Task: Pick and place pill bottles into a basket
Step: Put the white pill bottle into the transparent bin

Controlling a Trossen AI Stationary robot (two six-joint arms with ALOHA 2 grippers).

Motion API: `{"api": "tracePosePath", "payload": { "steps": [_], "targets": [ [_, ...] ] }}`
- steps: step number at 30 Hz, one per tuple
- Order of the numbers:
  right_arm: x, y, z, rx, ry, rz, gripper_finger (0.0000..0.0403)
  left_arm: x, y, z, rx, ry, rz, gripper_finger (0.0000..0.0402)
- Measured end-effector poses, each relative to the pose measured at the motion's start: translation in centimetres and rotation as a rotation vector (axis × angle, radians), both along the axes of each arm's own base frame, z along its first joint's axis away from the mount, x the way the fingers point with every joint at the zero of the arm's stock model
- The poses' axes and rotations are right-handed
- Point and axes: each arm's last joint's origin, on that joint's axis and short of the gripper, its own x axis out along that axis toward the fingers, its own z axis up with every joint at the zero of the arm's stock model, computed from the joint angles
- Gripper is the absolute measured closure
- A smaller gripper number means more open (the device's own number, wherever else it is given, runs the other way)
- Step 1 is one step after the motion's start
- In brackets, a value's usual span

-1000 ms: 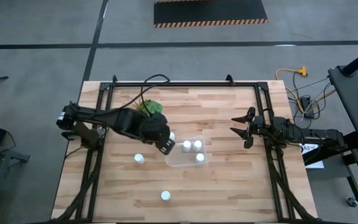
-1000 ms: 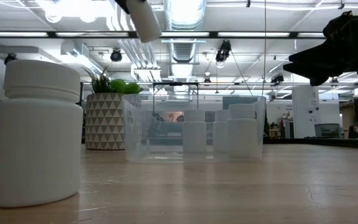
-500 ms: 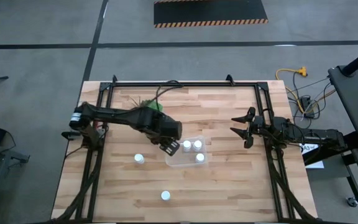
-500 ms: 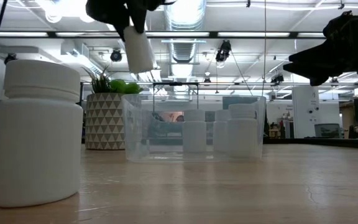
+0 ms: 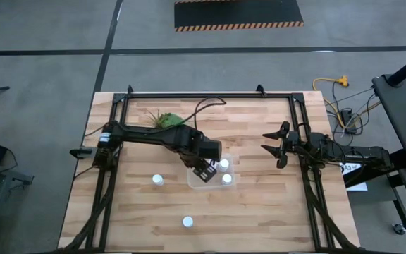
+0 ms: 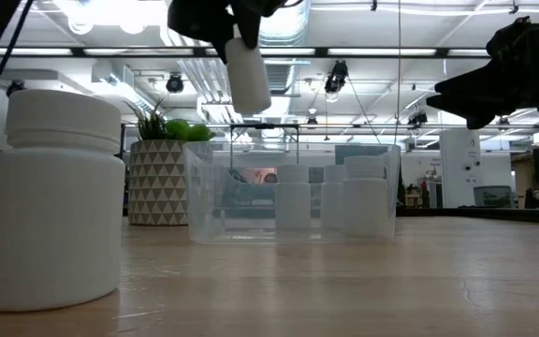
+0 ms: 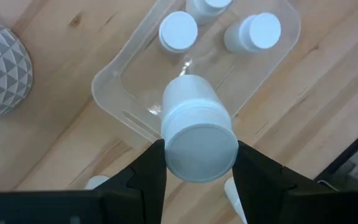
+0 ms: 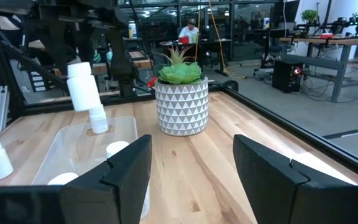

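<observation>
Left wrist view: left gripper [image 7: 196, 163] clamped on a pill bottle [image 7: 194, 124], one dark finger [image 7: 143, 177] pressed to each side, round cap facing the camera. Directly beneath the held bottle, the basket [image 7: 114, 87], clear plastic with rounded corners, its near end under the bottle. Farther along inside the basket, three more pill bottles standing cap-up, among them one [image 7: 178, 31] and another [image 7: 255, 32] side by side. Off to one side of the gripper, the triangle-patterned pot of the plant [image 7: 2, 78] on the wooden table [image 7: 61, 146].

High view: left gripper [image 5: 204, 168] reaching over the basket [image 5: 213, 180] at the middle of the table [image 5: 259, 212], arm stretched in from the left edge. Behind that arm, the plant [image 5: 168, 121]. Two loose pill bottles outside the basket on the arm's own side: one [image 5: 158, 179] near the basket, another [image 5: 187, 221] well apart toward the front edge.

Low view: held bottle [image 6: 248, 75] hanging tilted above the basket [image 6: 293, 192], clear of its rim, with white bottles visible through the wall. Close to the camera, a large-looking loose bottle [image 6: 59, 197].

Right gripper [image 5: 279, 147] waiting over the right side of the table, well apart from the basket, fingers [image 8: 123, 171] spread with nothing between them.
</observation>
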Motion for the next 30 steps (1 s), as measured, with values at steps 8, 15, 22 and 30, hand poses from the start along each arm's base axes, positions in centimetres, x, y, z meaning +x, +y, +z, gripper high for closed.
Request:
{"api": "tracePosePath", "payload": {
  "steps": [8,15,22,30],
  "targets": [
    [0.0,0.0,0.0,0.0,0.0,0.001,0.0188,2.0,-0.3,-0.6,-0.014,0.021,-0.048,0.0261],
    [0.0,0.0,0.0,0.0,0.0,0.0,0.0188,2.7,-0.4,-1.3,-0.034,0.035,-0.059,0.0261],
    [0.0,0.0,0.0,0.0,0.0,0.001,0.0188,3.3,-0.5,-2.2,-0.056,0.051,-0.064,0.0261],
    [0.0,0.0,0.0,0.0,0.0,0.0,0.0188,4.4,-0.7,-1.9,-0.092,-0.064,-0.058,0.0261]
  ]
}}
